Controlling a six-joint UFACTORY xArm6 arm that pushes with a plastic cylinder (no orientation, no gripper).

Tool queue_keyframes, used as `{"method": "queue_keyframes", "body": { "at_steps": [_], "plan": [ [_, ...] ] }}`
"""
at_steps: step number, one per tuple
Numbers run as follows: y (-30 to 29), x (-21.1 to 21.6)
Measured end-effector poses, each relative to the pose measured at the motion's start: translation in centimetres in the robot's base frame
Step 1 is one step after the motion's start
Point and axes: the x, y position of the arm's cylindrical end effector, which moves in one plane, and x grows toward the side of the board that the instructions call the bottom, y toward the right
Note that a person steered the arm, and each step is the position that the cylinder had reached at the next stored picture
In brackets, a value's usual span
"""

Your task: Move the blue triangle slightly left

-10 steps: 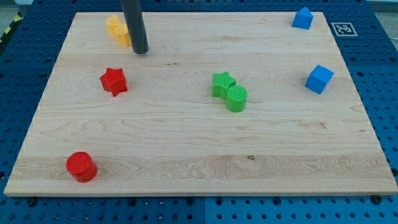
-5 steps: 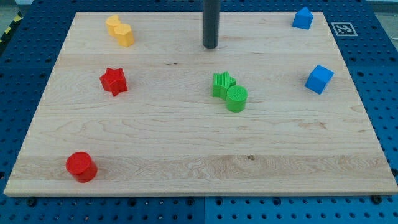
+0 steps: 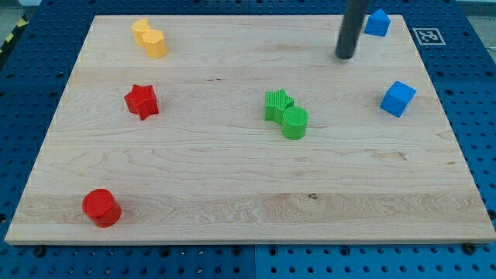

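Note:
The blue triangle (image 3: 377, 22) sits near the board's top right corner. My tip (image 3: 345, 56) rests on the board just to the left of and below it, a short gap apart, not touching. A blue cube (image 3: 397, 98) lies lower down near the view's right edge, to the right of and below my tip.
A green star (image 3: 277, 104) and a green cylinder (image 3: 294, 122) touch near the board's middle. Two yellow blocks (image 3: 149, 38) lie at the top left, a red star (image 3: 142, 101) at the left, a red cylinder (image 3: 101, 207) at the bottom left. The wooden board (image 3: 232, 170) ends close behind the blue triangle.
My tip has slid from beside the yellow blocks at the top left across the top of the board to just left of the blue triangle. No block has moved.

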Motion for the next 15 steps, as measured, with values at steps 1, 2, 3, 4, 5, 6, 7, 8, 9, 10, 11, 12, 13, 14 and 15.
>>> {"method": "queue_keyframes", "body": {
  "at_steps": [1,2,3,4,5,6,7,8,9,10,11,12,13,14,15],
  "plan": [
    [3.8,-0.3],
    [9.8,-0.3],
    [12.8,-2.4],
    [13.3,-7.0],
    [13.1,-9.7],
    [8.5,-9.1],
    [8.2,-8.8],
    [8.2,-8.6],
    [7.4,-8.0],
    [7.5,-8.0],
    [7.6,-8.1],
    [7.7,-8.1],
    [7.7,-8.3],
    [6.2,-7.9],
    [5.0,-7.3]
  ]
}}
